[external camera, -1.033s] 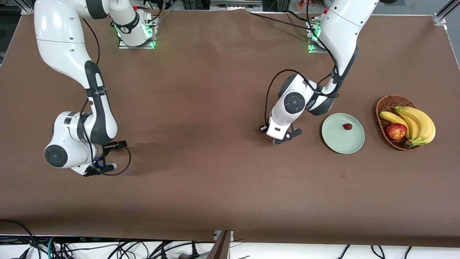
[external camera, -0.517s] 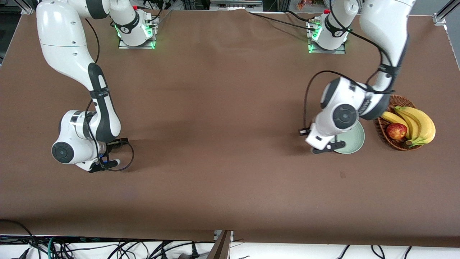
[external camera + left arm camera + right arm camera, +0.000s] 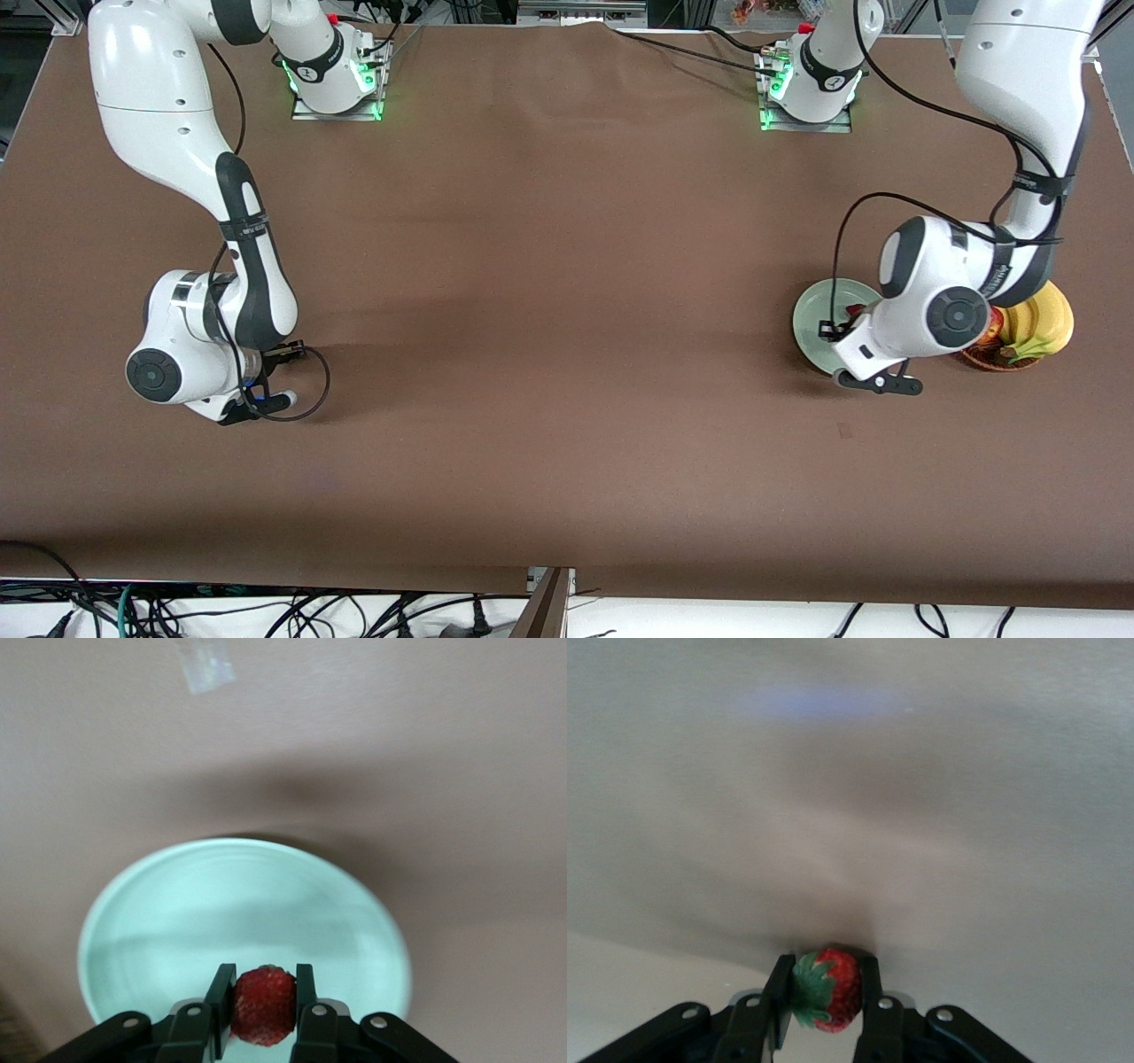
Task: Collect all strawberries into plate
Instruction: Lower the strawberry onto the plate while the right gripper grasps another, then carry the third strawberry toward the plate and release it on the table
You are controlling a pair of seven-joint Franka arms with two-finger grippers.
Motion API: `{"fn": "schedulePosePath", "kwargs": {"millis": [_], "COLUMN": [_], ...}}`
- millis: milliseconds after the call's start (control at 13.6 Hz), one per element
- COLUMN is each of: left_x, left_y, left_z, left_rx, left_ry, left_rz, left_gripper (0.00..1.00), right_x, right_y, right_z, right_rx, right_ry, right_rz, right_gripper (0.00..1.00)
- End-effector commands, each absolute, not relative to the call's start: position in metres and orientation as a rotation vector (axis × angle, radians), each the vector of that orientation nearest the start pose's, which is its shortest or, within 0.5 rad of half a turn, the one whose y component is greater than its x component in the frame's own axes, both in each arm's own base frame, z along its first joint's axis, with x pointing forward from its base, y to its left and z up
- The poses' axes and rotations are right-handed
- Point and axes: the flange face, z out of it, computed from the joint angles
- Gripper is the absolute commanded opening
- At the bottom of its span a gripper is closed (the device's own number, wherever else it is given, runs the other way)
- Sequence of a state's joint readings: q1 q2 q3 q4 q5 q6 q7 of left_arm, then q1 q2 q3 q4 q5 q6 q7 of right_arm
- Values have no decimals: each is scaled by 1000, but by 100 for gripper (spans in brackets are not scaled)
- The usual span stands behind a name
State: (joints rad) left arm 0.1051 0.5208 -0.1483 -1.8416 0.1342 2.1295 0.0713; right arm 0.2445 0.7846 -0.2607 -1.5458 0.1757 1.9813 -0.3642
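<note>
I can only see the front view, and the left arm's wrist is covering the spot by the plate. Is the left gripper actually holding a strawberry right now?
Observer: Yes. In the left wrist view, the left gripper is shut on a strawberry, with one finger on each side of it.
Operator: Is it over the plate or off to the side?
Observer: Over it. The pale green plate lies directly beneath the berry, and another strawberry already lies on it.
Operator: And the right gripper? It's just a dark shape under the wrist for me.
Observer: The right wrist view shows the right gripper shut on a third strawberry, with its green cap showing, over the bare brown table.
</note>
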Motion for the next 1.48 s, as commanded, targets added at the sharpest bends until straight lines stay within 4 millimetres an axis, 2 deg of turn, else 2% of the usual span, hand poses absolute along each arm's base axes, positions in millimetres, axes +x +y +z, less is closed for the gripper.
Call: {"fn": "schedulePosePath", "kwargs": {"millis": [0,74,148,295,369,517,590,812,1033,1107,1255,1328,1402], "left_x": [620,620,619,620,620,620,621,623,626,624,620,619,617], "left_y": [16,14,14,14,13,13,12,2,-14,-23,-54,-69,-83], "left_z": [207,196,194,195,197,200,206,243,276,277,273,271,266], "left_rx": [-3087,-3089,-3088,-3089,-3087,-3087,-3085,-3083,-3080,-3100,-3170,-3181,-3187], "left_ry": [471,500,514,507,511,511,510,496,527,499,362,308,250], "left_rz": [328,335,339,339,340,342,333,333,256,267,294,299,308], "left_gripper": [14,17,26,93,100,100,100,100,100,100,100,100,100], "right_x": [666,666,660,637,627,603,590,550,511,500,481,475,472], "right_y": [76,113,161,255,302,381,413,500,566,580,603,611,617], "right_z": [204,209,212,210,213,208,205,203,187,177,163,164,170], "right_rx": [-3047,-3071,-3088,-3091,-3060,-2992,-2955,-2797,-2677,-2658,-2635,-2627,-2617], "right_ry": [-486,-427,-332,-29,108,267,338,513,590,576,532,514,509], "right_rz": [462,443,422,395,336,232,172,79,29,2,-34,-41,-44], "right_gripper": [5,5,6,6,6,6,6,6,7,7,7,21,89]}}
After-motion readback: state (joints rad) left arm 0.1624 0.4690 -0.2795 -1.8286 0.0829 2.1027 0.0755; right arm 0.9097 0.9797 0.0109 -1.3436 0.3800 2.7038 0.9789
